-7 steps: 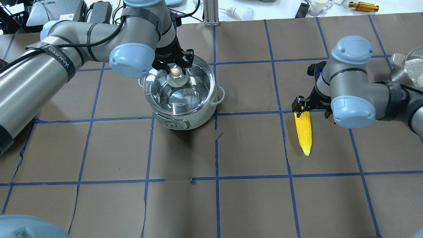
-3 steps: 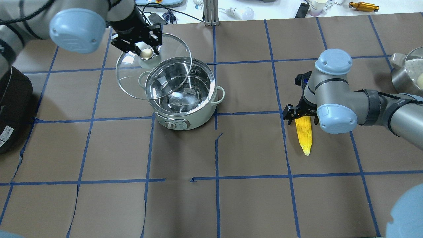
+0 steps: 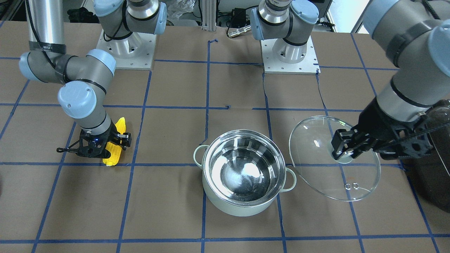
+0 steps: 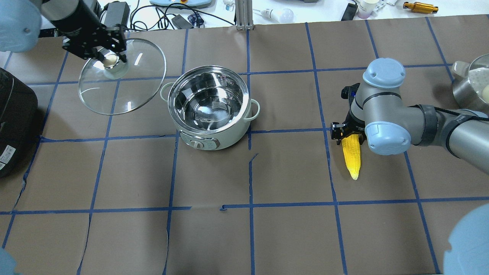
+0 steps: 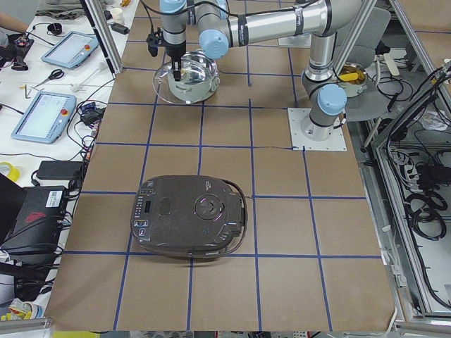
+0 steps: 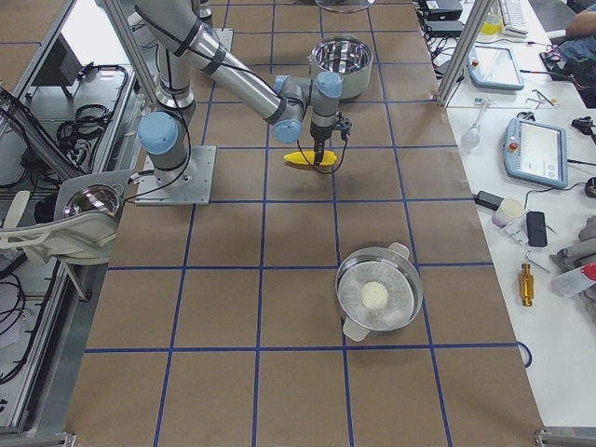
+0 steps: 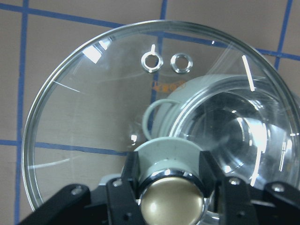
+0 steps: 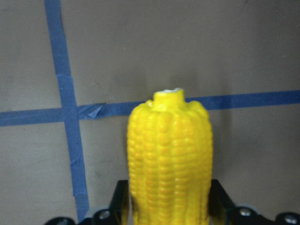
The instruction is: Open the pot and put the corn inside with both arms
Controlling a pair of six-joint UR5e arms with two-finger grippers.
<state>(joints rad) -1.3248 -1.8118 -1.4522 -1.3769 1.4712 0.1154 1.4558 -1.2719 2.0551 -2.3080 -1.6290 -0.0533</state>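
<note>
The pale mint-green pot (image 4: 229, 134) stands open at the table's middle, its steel inside bare; it also shows in the front view (image 3: 242, 209). My left gripper (image 4: 110, 57) is shut on the brass knob of the glass lid (image 4: 126, 89) and holds it tilted in the air, left of the pot and clear of it. The lid also shows in the front view (image 3: 316, 140) and the left wrist view (image 7: 89, 117). The yellow corn (image 4: 352, 158) lies on the table to the right. My right gripper (image 4: 349, 134) is closing on its thick end (image 8: 171, 154).
A large black appliance (image 4: 15, 114) sits at the table's left end, close under the held lid. A steel pot holding a white ball (image 4: 471, 82) stands at the right edge. Cables and tools lie beyond the far edge.
My left gripper has lifted the lid off the pot and carried it up and to the left. My right gripper has lowered and begun to close on the corn's thick end.
</note>
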